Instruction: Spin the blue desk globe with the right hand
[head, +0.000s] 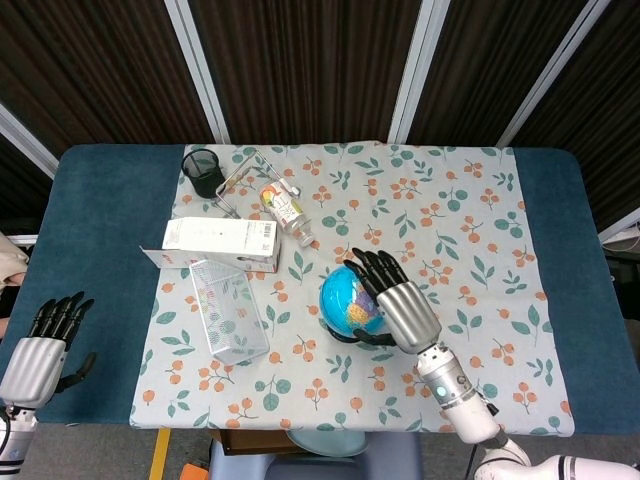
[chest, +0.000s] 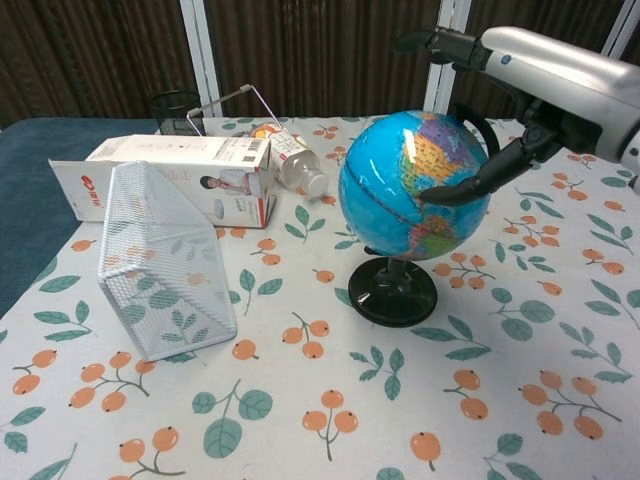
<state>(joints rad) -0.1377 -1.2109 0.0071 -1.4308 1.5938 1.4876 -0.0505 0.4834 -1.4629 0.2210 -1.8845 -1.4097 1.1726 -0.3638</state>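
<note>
My right hand lies over the blue desk globe, which stands upright on its black base on the flowered cloth, a little toward the near edge of the bench and about midway along it. My fingers are spread and stretched over the top of the ball, not closed around it; in the chest view the thumb reaches in against the globe's right side, touching it or very nearly. I grip nothing.

My left hand rests at the near left corner of the bench, on the bare blue surface, well apart from everything, its fingers straight, slightly apart and holding nothing.

Left of the globe a white wire-mesh basket lies tipped on its side. Beyond it a long white carton lies flat, and just beside that, toward the far edge, a clear bottle lies on its side. A black mesh pen cup stands near the cloth's far left corner, with a bent wire frame just beside it.
</note>
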